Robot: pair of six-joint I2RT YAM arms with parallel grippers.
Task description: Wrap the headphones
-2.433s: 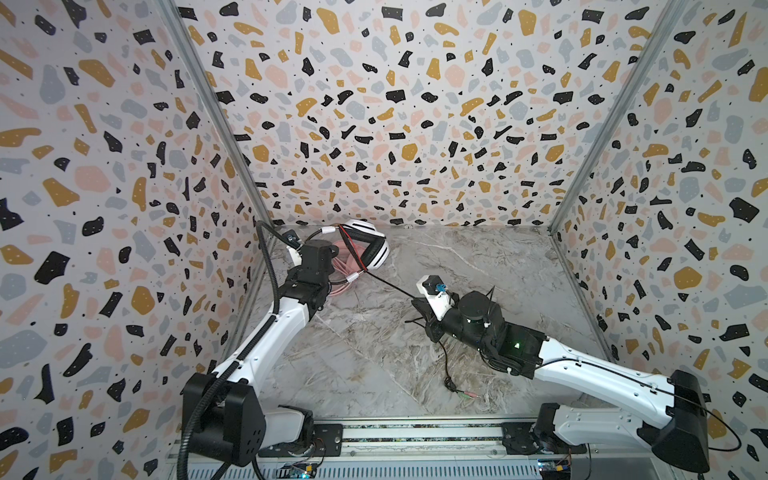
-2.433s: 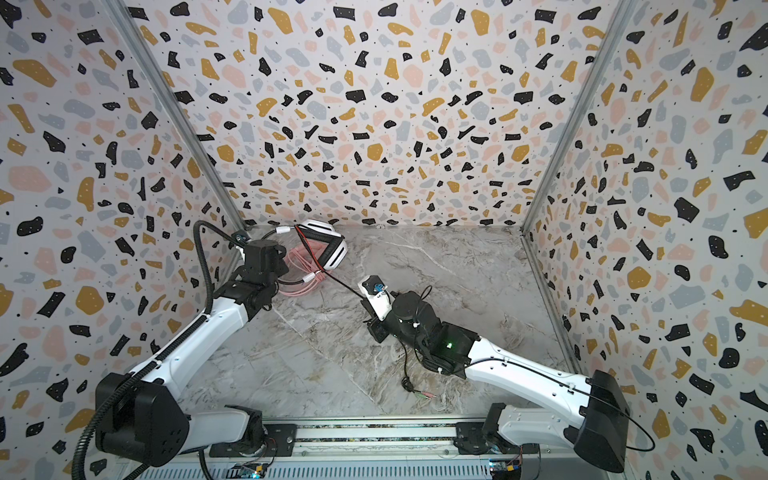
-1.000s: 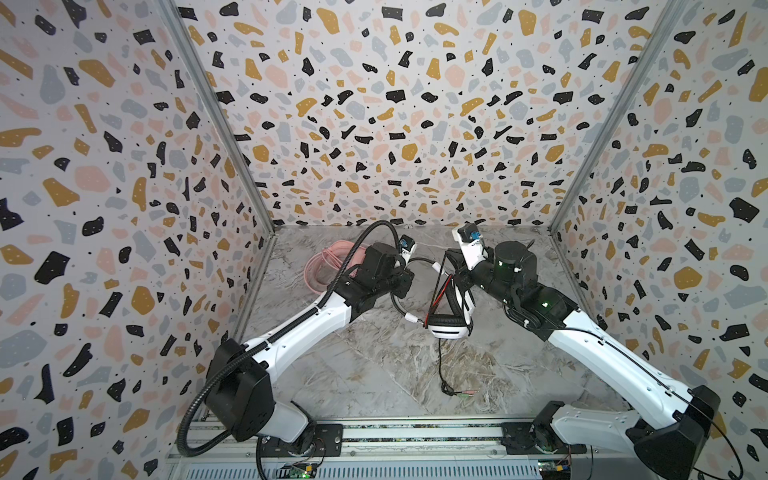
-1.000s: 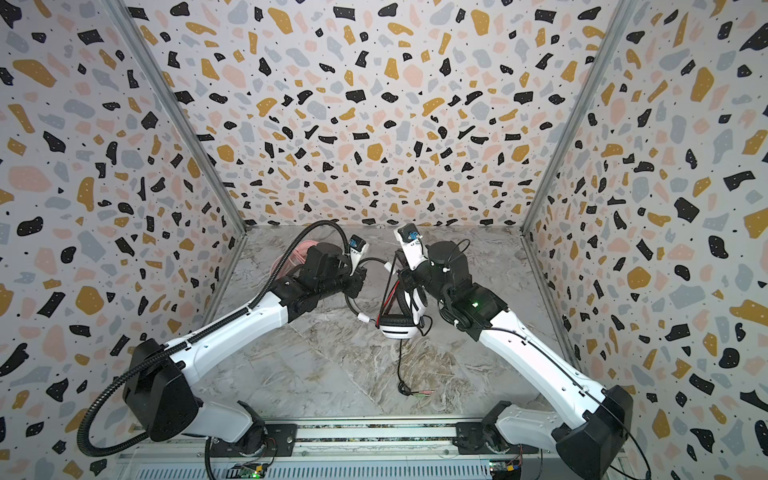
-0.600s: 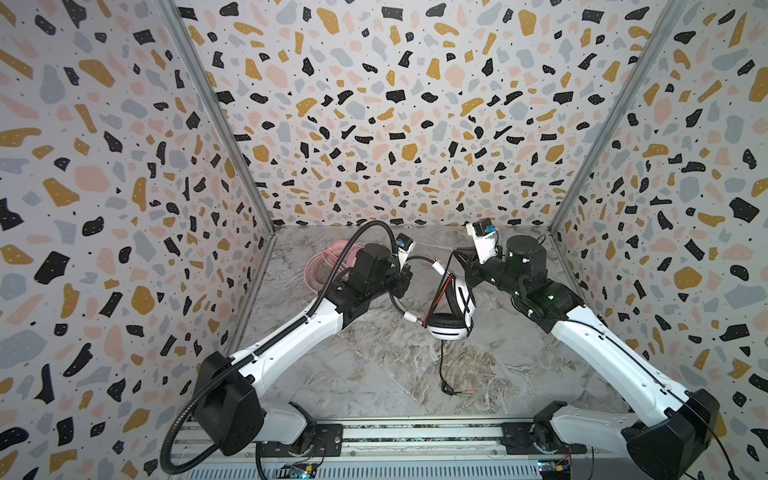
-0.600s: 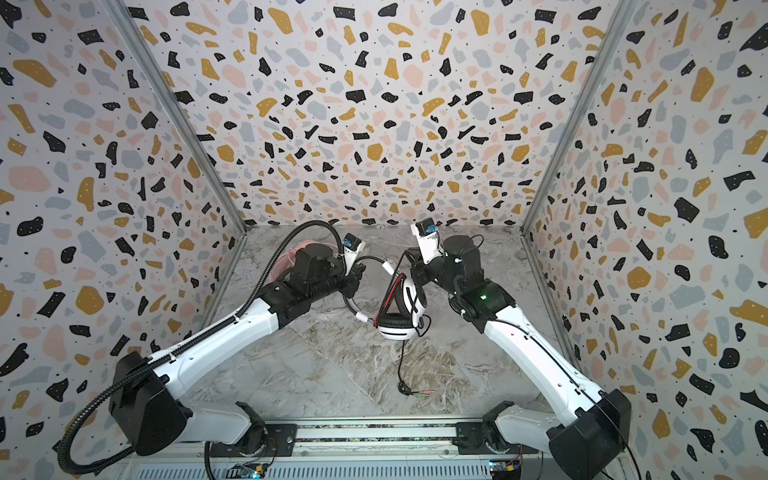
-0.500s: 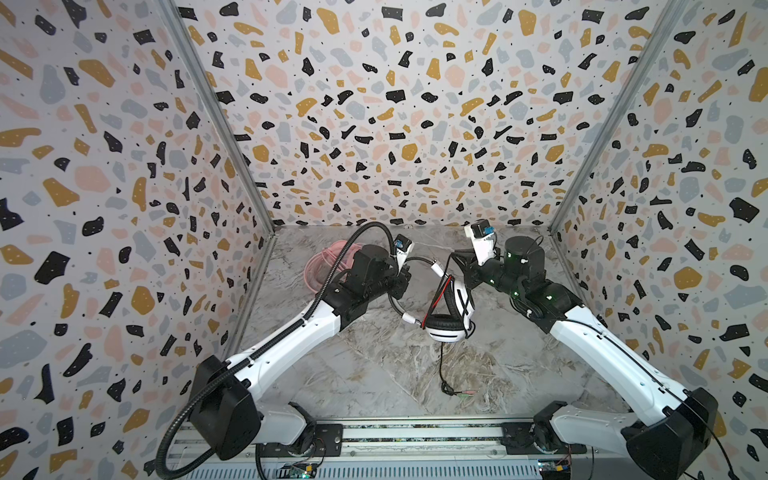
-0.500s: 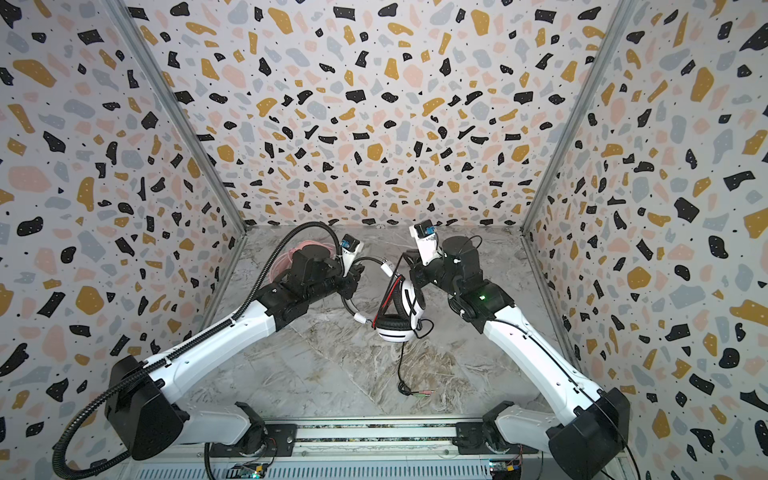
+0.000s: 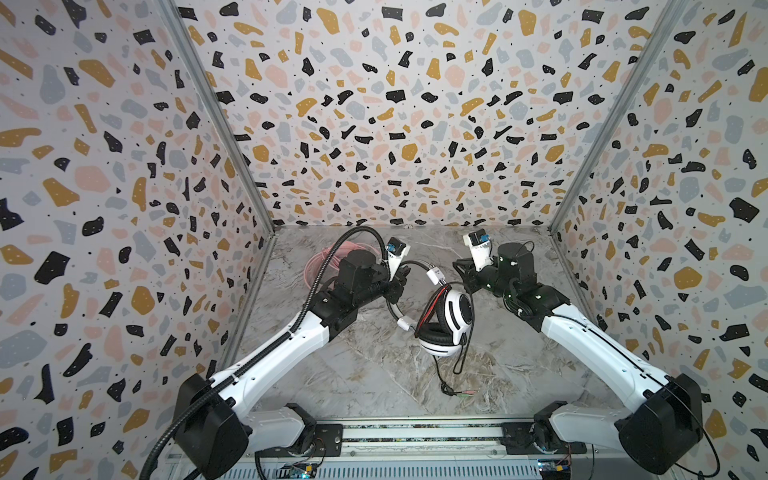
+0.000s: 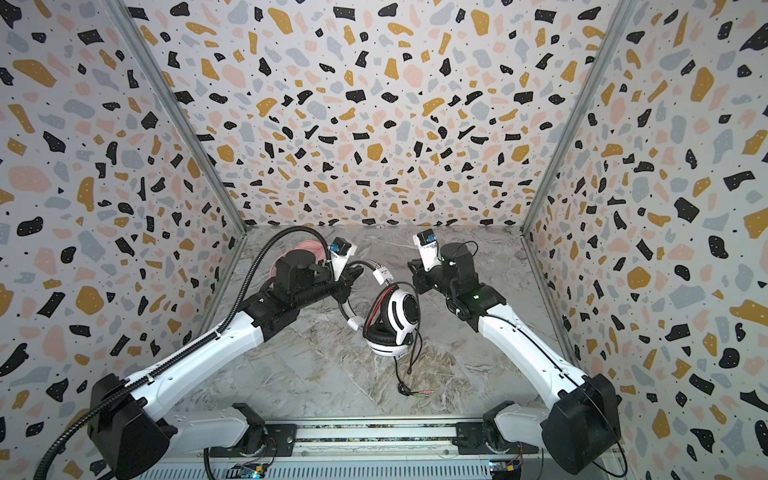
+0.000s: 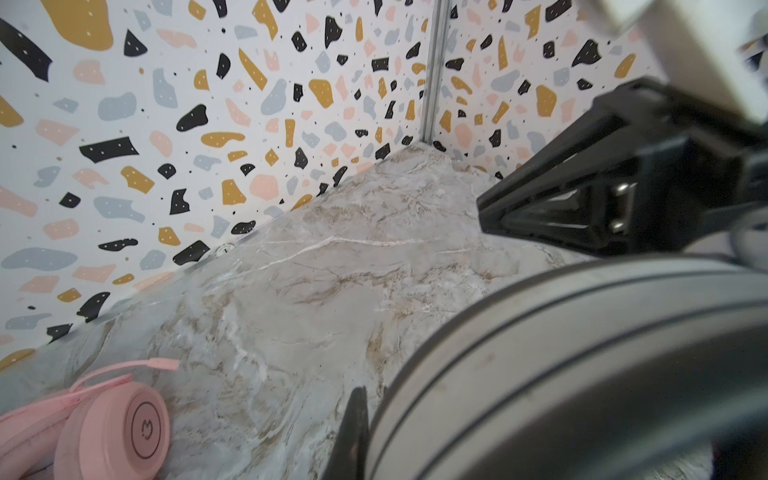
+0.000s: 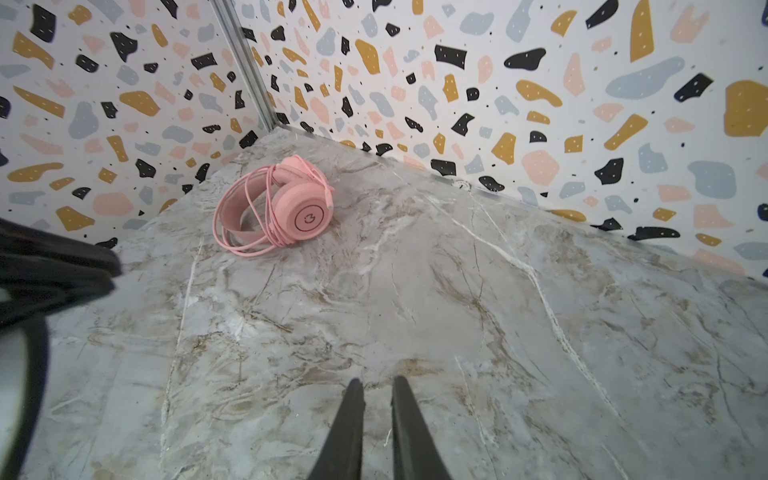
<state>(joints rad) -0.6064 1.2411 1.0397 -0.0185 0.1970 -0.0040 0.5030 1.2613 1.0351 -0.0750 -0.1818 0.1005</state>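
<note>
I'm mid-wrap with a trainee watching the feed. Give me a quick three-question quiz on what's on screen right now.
1. True or false: the pink headset has its cable wound around it.
2. Which gripper grips the band of the white headset? A) left gripper B) right gripper C) both
3. Fill in: the black cable of the white headset ends in plugs lying on the ____.
Key: 1 true; 2 A; 3 table.
</note>
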